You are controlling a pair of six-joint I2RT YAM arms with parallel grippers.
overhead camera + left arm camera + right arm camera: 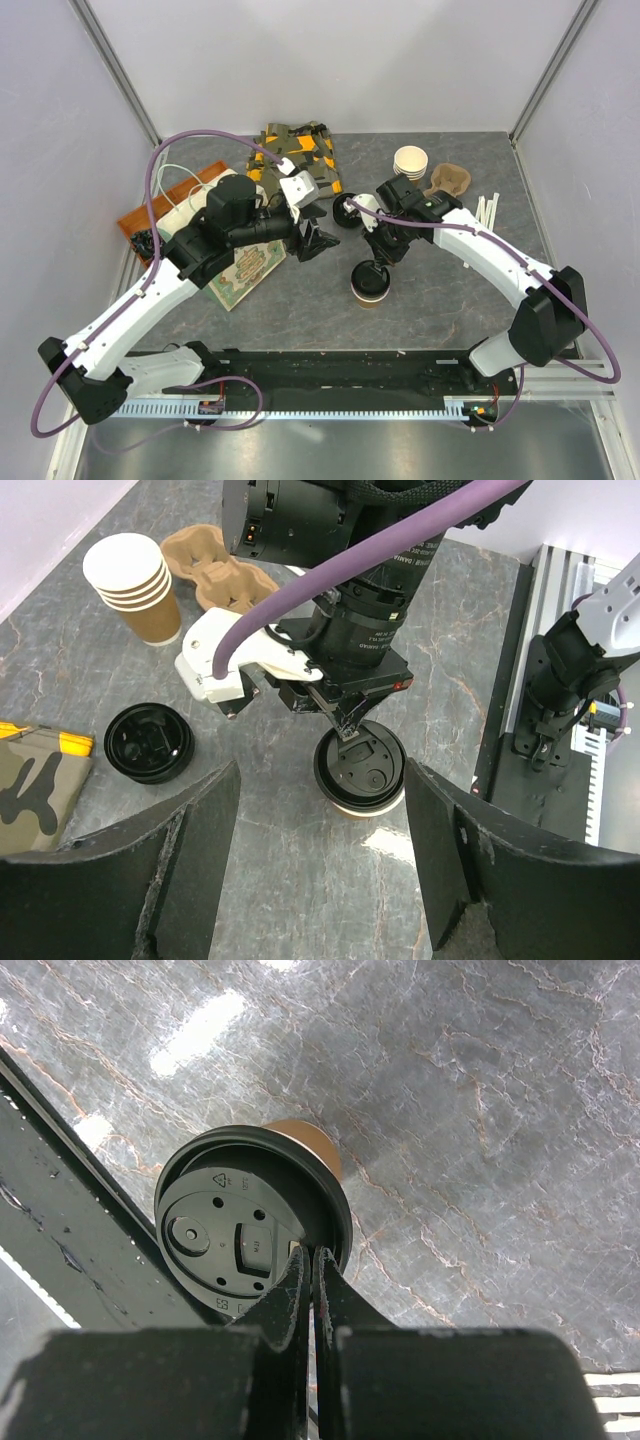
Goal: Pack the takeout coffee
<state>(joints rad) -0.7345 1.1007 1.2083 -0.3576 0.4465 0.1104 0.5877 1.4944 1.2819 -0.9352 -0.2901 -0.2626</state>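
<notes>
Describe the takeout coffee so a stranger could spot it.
On the grey table, look near the middle, beneath the shut right gripper. It's the only brown cup wearing a black lid; the stacked cups are lidless, the other lid lies alone.

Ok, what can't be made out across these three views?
- Right gripper tips at the takeout coffee lid's rim: touching or just clear, unclear in every view.
- Cup contents: hidden by the lid.
- Green patterned flat item: top view, left arm covers part; identity unclear.
- Lid lettering: right wrist view, too small.
</notes>
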